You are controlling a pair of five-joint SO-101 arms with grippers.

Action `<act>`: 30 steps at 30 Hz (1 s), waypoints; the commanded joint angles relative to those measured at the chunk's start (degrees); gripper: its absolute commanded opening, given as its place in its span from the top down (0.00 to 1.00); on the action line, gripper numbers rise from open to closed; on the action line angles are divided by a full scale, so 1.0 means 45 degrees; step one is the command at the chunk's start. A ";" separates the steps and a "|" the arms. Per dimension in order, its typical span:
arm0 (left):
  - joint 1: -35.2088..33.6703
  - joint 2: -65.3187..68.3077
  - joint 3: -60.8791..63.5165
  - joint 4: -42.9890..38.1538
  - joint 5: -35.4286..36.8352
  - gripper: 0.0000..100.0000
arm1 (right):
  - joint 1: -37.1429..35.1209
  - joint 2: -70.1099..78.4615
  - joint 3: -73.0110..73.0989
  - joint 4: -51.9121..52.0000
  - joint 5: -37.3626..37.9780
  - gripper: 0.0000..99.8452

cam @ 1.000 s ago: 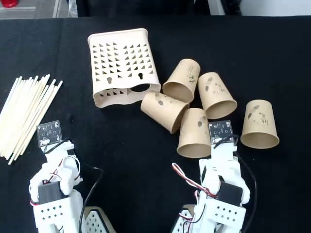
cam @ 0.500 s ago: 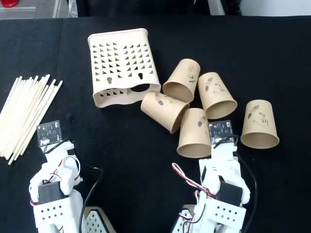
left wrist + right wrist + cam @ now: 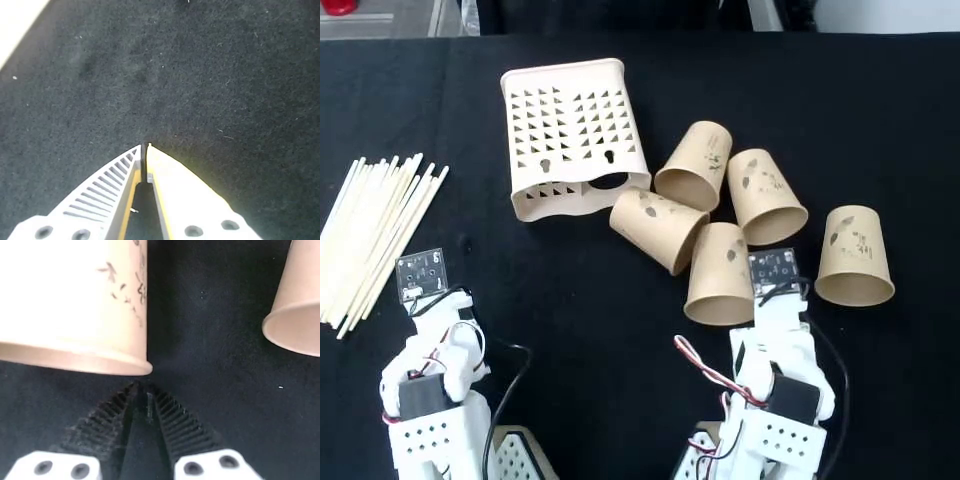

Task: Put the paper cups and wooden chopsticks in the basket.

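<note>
A cream perforated basket (image 3: 574, 137) lies on its side at the table's middle back. Several brown paper cups lie on their sides to its right, among them one (image 3: 660, 229) by the basket's mouth, one (image 3: 720, 274) in front and one (image 3: 855, 256) farthest right. A bundle of wooden chopsticks (image 3: 375, 230) lies at the left. My left gripper (image 3: 145, 148) is shut and empty over bare black cloth, near the chopsticks. My right gripper (image 3: 141, 386) is shut and empty, its tips just short of a cup's rim (image 3: 75, 357); another cup (image 3: 297, 315) lies beside.
The black cloth (image 3: 880, 110) covers the whole table. Both arm bases (image 3: 430, 400) stand at the front edge. A red object (image 3: 338, 6) sits beyond the table's back left corner.
</note>
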 commanded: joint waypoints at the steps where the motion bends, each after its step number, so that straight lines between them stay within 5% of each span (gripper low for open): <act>1: -0.0088 -0.0078 0.0205 0.0020 0.0000 0.96 | 0.0352 -0.0869 -0.3057 0.0840 0.4376 0.99; 3: -0.0088 -0.0078 0.0205 0.0020 0.0000 0.96 | 0.0332 -0.0889 -0.5128 0.1368 0.6369 0.99; 12: -0.0088 -0.0078 0.0205 0.0020 0.0000 0.96 | -0.2305 -0.0791 -1.0266 0.1211 0.6232 0.99; 18: -0.0088 -0.0078 0.0205 0.0020 0.0000 0.96 | -0.5216 0.2999 -1.0989 -0.0860 0.1954 0.99; 24: -0.0068 -0.0078 0.0205 0.0020 0.0000 0.96 | -0.7131 0.8332 -1.4369 -0.0117 0.0567 0.98; 30: 0.0010 -0.0078 0.0205 0.0020 0.0020 0.96 | -0.7287 0.8098 -1.3783 -0.0469 0.0293 0.98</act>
